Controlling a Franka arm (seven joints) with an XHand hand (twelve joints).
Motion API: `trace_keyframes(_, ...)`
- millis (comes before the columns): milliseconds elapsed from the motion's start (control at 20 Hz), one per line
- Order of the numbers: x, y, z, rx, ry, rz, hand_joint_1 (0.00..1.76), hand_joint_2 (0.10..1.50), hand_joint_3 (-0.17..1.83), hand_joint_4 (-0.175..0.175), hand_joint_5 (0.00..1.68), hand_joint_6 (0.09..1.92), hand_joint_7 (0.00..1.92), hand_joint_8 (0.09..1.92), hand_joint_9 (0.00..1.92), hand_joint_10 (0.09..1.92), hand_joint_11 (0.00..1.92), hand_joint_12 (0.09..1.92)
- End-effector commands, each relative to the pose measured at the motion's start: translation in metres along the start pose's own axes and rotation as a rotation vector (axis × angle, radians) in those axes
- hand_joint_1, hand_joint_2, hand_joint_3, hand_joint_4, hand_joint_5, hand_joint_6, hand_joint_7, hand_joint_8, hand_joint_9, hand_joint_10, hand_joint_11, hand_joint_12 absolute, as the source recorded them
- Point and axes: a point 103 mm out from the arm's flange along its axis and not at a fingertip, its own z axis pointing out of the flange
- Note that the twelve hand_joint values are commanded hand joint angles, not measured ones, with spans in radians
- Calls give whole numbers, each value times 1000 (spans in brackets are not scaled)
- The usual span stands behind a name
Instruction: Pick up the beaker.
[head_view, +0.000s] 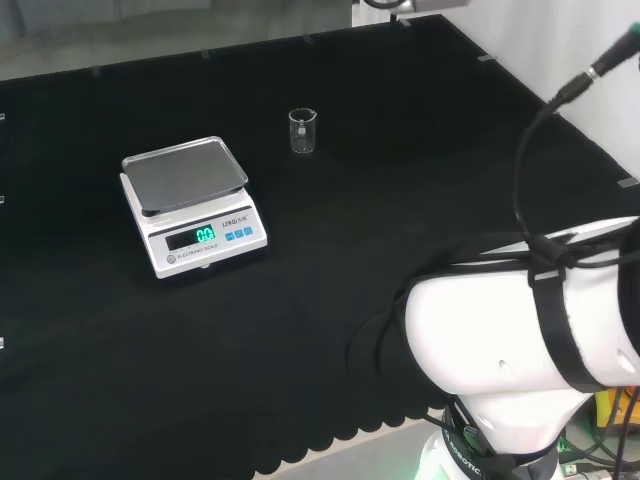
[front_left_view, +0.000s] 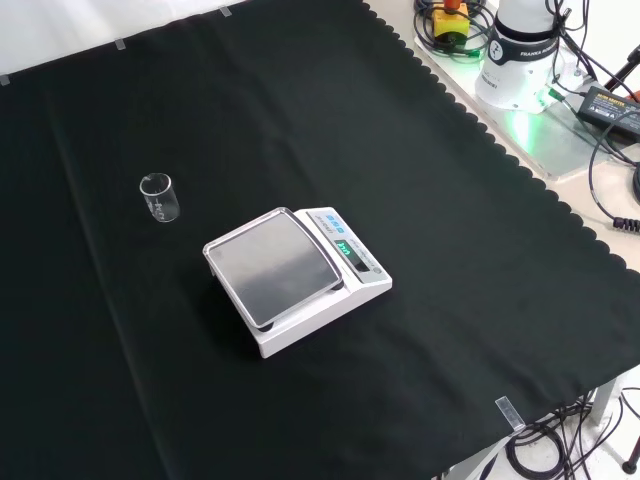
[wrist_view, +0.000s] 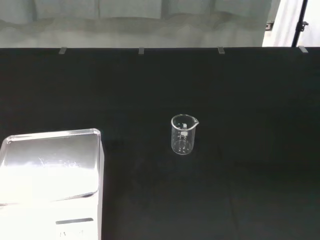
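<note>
A small clear glass beaker stands upright on the black cloth, beyond and to the right of the scale in the head view. In the front view the beaker sits at the left, apart from the scale. The wrist view sees the beaker some way off, with its spout turned to one side; it looks empty.
A white digital scale with a bare steel pan stands on the cloth, its display lit; the same scale shows mid-cloth in the front view. The arm's white links rise at the head view's right. Cables and the arm's base lie beyond the cloth's scalloped edge.
</note>
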Motion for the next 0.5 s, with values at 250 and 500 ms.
trace_keyframes(250,-7,68,35,18,164,-25,273,829,171,-17,0,87,0,167,0,414,0,1290)
trace_keyframes(500,-44,113,47,38,233,-55,279,832,143,-22,0,87,0,247,0,503,0,1339)
